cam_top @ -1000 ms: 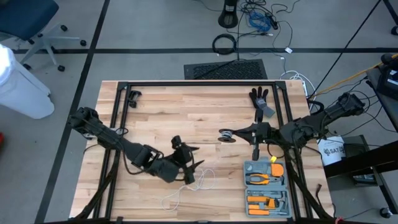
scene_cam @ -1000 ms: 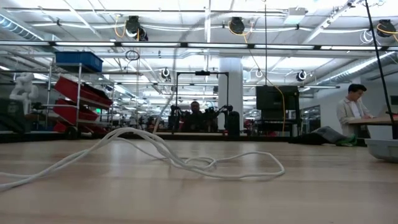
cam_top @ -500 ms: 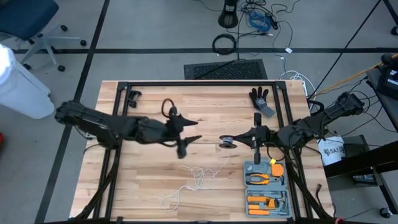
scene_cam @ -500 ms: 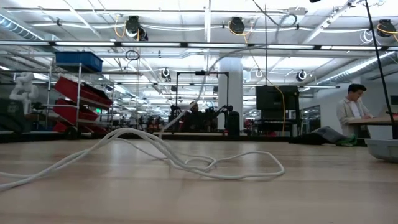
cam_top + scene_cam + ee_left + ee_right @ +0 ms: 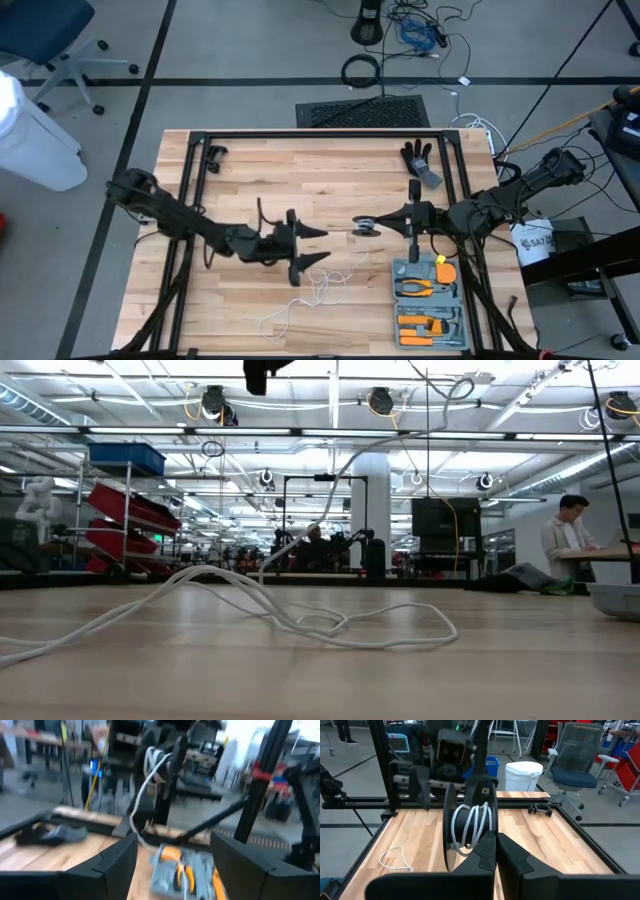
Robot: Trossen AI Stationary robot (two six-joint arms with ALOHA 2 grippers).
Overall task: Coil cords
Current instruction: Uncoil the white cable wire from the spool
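Loose thin white cord (image 5: pixel 310 297) sprawls on the pale wooden table (image 5: pixel 250 190). The left gripper (image 5: pixel 312 246) hovers gaping, empty; the right gripper (image 5: pixel 385 224) pinches the round black reel (image 5: pixel 465 827).

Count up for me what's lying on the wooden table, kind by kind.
White cord: 1
Black reel (held in the right claw): 1
Grey tool case: 1
Black glove: 1
Small black clip: 1
Total: 5
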